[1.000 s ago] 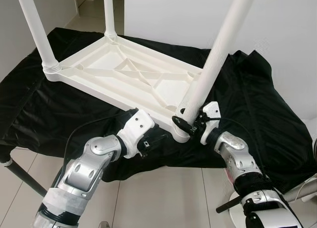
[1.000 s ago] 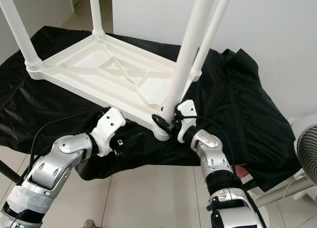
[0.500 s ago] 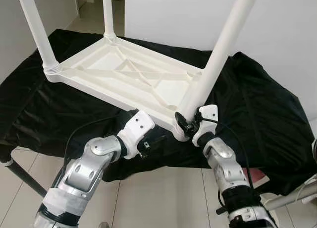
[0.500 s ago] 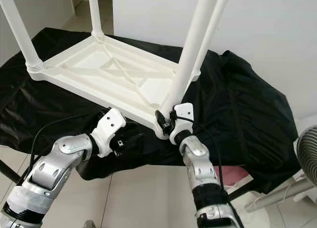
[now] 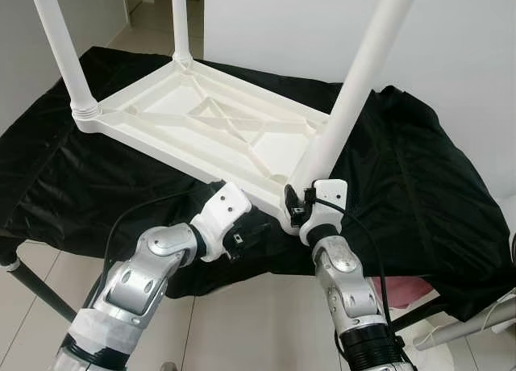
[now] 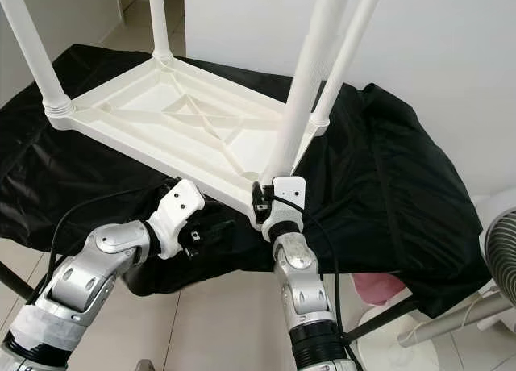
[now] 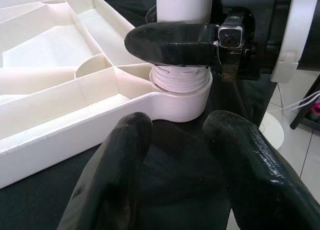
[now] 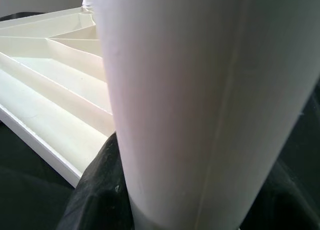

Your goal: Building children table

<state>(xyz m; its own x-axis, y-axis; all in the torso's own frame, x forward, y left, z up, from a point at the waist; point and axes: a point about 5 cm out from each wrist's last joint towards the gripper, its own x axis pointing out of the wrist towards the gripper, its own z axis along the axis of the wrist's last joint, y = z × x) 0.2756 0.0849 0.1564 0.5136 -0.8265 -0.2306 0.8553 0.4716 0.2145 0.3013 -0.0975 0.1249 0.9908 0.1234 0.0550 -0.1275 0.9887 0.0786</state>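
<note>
A white plastic children's table (image 5: 201, 121) lies upside down on a black cloth, legs pointing up. The near right leg (image 5: 355, 89) stands slightly tilted in its corner socket (image 7: 182, 97), with thread showing at its base. My right gripper (image 5: 294, 206) is shut on this leg just above the socket. One of its black fingers (image 7: 170, 40) crosses the front of the leg, which looms close up in the right wrist view (image 8: 200, 90). My left gripper (image 5: 254, 230) rests open on the cloth, a little in front of the same socket, holding nothing (image 7: 177, 125).
Other legs stand at the far left corner (image 5: 64, 56), the back corner (image 5: 181, 24) and behind the held leg (image 6: 347, 56). The black cloth (image 5: 419, 169) drapes over the support's edges. A fan (image 6: 500, 266) and a pink object (image 6: 379, 286) sit on the tiled floor at right.
My right arm has swung leftward around the leg, from its right side to its front, still gripping the base. The left arm has stayed put.
</note>
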